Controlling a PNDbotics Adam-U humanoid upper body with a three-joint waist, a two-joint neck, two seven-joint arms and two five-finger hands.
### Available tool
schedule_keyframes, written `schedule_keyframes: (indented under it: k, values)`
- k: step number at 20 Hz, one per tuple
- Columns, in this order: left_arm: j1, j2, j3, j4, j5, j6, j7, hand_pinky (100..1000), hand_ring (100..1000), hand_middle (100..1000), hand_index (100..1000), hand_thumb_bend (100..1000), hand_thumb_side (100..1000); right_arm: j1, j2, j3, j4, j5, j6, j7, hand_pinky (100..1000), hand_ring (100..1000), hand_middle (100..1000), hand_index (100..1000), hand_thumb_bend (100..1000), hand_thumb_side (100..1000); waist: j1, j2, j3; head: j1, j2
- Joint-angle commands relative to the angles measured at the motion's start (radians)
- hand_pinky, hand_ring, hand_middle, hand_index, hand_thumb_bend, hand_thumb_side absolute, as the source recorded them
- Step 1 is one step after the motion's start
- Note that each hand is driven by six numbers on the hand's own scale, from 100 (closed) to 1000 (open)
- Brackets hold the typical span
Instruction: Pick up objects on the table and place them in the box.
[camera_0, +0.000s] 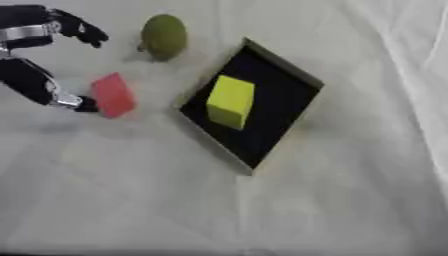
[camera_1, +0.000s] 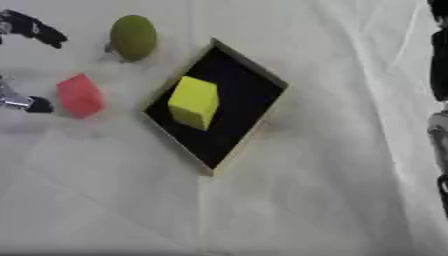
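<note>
One yellow block (camera_0: 230, 100) lies inside the single black box (camera_0: 289, 107). One red block (camera_0: 113, 94) and one green round fruit (camera_0: 164, 36) sit outside it on the white-clothed table (camera_0: 289, 200). The left hand (camera_0: 44, 60) is spread wide, a fingertip seemingly touching the red block, grasping nothing. At the right edge a dark arm (camera_1: 439, 55) shows; its hand is unseen.

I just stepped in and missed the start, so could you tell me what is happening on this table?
The robot is clearing objects into the black box. A yellow block already sits inside it. The left hand is at the red block, fingers spread with one fingertip beside it, apparently about to grasp. A green round object waits on the white cloth beyond. The right hand is not visible, only part of that arm at the right edge.
</note>
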Motion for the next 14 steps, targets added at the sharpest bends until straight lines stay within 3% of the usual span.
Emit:
schedule_keyframes:
  k: [1, 8, 14]
  values:
    - [-0.014, 0.012, 0.024, 0.047, -0.039, 0.015, 0.044, 947, 903, 802, 938, 672, 479, -0.005, -0.012, -0.005, -0.02, 0.003, 0.004, 0.003, 839, 870, 709, 771, 100, 664, -0.018, -0.031, -0.001, 0.006, -0.013]
    - [-0.026, -0.026, 0.013, 0.148, -0.03, 0.031, 0.043, 956, 904, 798, 945, 674, 556, -0.003, -0.004, -0.002, -0.02, 0.002, 0.008, 0.01, 840, 872, 710, 772, 100, 664, -0.02, -0.024, -0.009, 0.01, -0.015]
    - [-0.032, -0.016, 0.017, 0.132, 0.009, 0.024, -0.016, 958, 903, 794, 943, 685, 586, -0.001, -0.004, -0.001, -0.02, 0.003, 0.013, 0.012, 840, 873, 709, 772, 100, 665, -0.016, -0.02, -0.008, 0.008, -0.008]
